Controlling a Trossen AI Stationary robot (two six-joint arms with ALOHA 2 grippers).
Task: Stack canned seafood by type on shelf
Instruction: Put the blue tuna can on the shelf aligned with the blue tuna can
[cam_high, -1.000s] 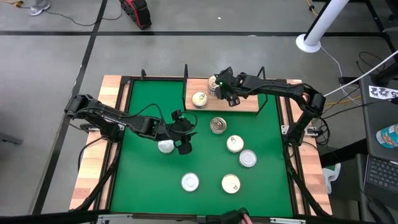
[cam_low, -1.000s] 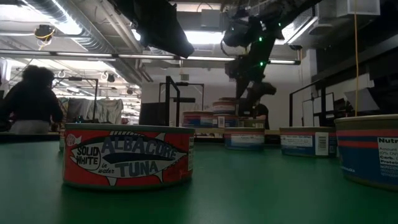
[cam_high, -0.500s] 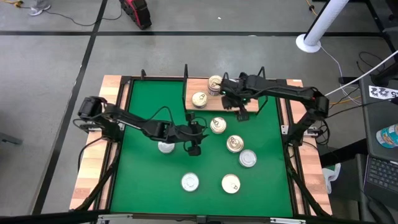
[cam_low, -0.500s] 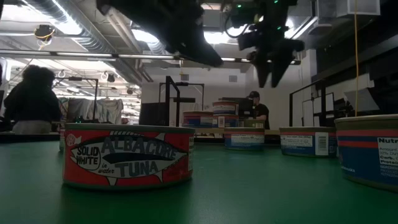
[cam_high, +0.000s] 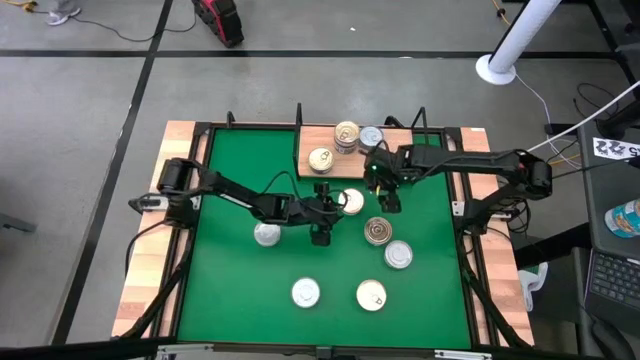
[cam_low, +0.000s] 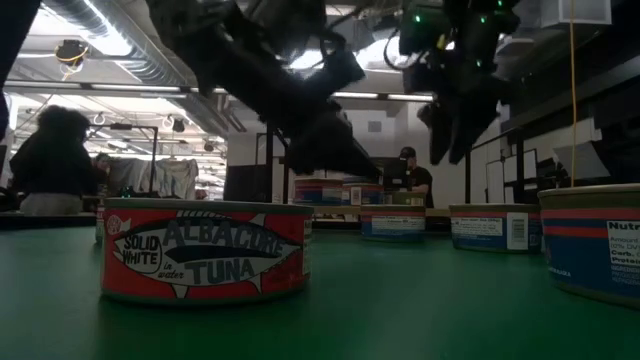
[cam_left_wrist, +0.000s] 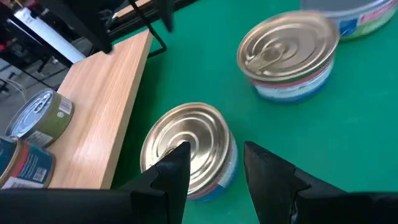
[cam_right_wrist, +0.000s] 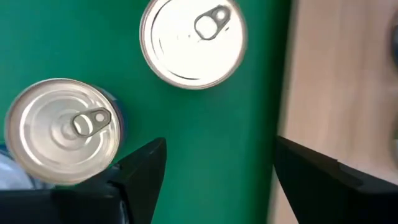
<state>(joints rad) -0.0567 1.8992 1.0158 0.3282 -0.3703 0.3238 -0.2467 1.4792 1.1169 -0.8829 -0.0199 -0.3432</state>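
Note:
The shelf (cam_high: 345, 167), a light wooden board with black wire posts, stands at the green mat's far edge and bears four tins: a gold-topped (cam_high: 347, 132) (cam_high: 321, 158) stack of two, a single gold-topped one and a silver-topped (cam_high: 371, 135) one. A gold-topped tin (cam_high: 351, 200) (cam_left_wrist: 186, 146) stands on the mat just in front of the shelf. My left gripper (cam_high: 335, 206) (cam_left_wrist: 214, 155) is open and low beside this tin, its fingers reaching over the near rim. Whether they touch it I cannot tell. My right gripper (cam_high: 388, 195) (cam_right_wrist: 217, 155) hangs open over the mat to the tin's right, pointing down, holding nothing.
More tins stand on the mat: one gold-topped (cam_high: 378, 231), silver ones (cam_high: 398, 254) (cam_high: 266, 234) (cam_high: 305, 292) and a pale one (cam_high: 371, 294). A red tuna tin (cam_low: 205, 250) fills the low view's front. Wooden planks (cam_high: 150, 280) edge the mat. A person (cam_low: 50, 160) stands beyond the table.
My left gripper has gone toward the table's right edge and down, rolling, to the gold-topped tin in front of the shelf. My right gripper has drawn off the shelf toward the near edge, out over the mat, uncovering the silver-topped tin on the shelf.

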